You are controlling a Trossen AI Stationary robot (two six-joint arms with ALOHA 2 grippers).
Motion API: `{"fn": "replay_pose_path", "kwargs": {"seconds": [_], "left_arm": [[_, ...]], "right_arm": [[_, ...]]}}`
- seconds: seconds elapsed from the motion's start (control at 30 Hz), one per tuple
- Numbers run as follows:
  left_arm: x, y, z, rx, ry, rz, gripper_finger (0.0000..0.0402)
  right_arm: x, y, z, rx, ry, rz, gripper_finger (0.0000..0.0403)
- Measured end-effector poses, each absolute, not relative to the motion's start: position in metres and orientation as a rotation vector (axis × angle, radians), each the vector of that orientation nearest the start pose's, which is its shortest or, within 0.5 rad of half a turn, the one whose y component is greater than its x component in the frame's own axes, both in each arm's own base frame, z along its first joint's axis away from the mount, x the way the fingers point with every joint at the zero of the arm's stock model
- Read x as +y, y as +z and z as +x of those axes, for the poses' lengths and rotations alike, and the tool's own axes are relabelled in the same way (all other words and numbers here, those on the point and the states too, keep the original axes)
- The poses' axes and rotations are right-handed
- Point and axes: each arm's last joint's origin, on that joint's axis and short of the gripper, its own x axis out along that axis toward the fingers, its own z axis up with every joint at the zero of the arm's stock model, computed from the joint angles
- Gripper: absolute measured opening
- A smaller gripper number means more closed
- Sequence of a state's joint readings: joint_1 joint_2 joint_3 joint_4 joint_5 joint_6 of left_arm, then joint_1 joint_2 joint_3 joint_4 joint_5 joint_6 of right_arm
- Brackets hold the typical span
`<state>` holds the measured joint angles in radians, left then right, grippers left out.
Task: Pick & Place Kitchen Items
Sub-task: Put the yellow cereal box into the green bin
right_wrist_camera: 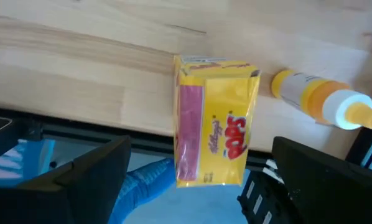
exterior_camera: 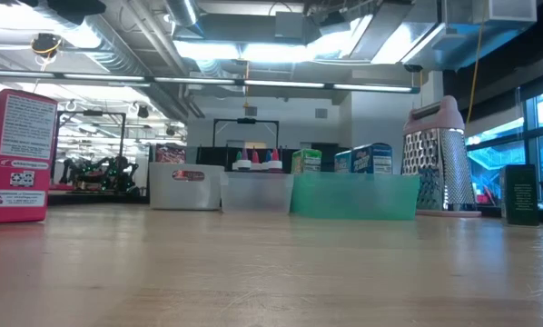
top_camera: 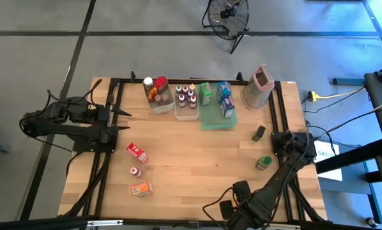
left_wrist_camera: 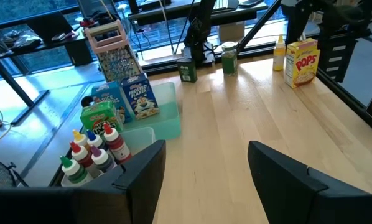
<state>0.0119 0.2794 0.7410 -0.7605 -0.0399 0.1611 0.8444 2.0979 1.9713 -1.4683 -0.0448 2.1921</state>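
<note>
My left gripper [top_camera: 126, 121] [left_wrist_camera: 206, 149] hangs open over the table's left edge, touching nothing. My right gripper [right_wrist_camera: 201, 149] is open at the table's near edge, under its arm [top_camera: 242, 195]. Its fingers stand on either side of an upright yellow Pops box [right_wrist_camera: 214, 121] [left_wrist_camera: 301, 59] without touching it. A yellow bottle [right_wrist_camera: 323, 99] [left_wrist_camera: 278, 53] is beside the box. A red box [top_camera: 137, 153] [exterior_camera: 15, 156], a small red-capped bottle [top_camera: 135, 172] and an orange packet [top_camera: 141, 188] rest on the table's left half. A green jar [top_camera: 263, 162] and a dark box [top_camera: 259, 133] are on the right.
Along the far edge stand two clear bins [top_camera: 158, 96] [top_camera: 186, 101] holding jars and little bottles. A green tray [top_camera: 216, 118] with small cereal boxes and a metal grater [top_camera: 260, 86] with a pink top stand there too. Bare wood lies in the table's middle [top_camera: 197, 160].
</note>
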Motion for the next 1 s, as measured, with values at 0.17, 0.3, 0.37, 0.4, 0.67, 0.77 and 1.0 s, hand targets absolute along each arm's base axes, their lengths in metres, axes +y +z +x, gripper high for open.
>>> {"fn": "replay_pose_path", "kwargs": {"seconds": [0.17,0.3,0.37,0.4,0.67,0.77,1.0], "left_arm": [[0.002,0.311,0.051,0.302,0.027,0.164,0.0224],[0.002,0.311,0.051,0.302,0.027,0.164,0.0224],[0.002,0.311,0.051,0.302,0.027,0.164,0.0224],[0.002,0.311,0.051,0.302,0.027,0.164,0.0224],[0.002,0.311,0.051,0.302,0.027,0.164,0.0224],[0.002,0.311,0.051,0.302,0.027,0.165,0.0224],[0.002,0.311,0.051,0.302,0.027,0.165,0.0224]], "right_arm": [[0.3,0.252,0.265,1.354,-1.083,1.02,0.0392],[0.298,0.244,0.266,1.368,-1.105,1.018,0.0392],[0.297,0.241,0.266,1.39,-1.116,1.02,0.0392],[0.297,0.239,0.267,1.393,-1.117,1.021,0.0392],[0.296,0.227,0.27,1.394,-1.087,1.028,0.0387],[0.297,0.223,0.271,1.397,-1.074,1.031,0.0373],[0.298,0.222,0.272,1.401,-1.061,1.043,0.0313]]}}
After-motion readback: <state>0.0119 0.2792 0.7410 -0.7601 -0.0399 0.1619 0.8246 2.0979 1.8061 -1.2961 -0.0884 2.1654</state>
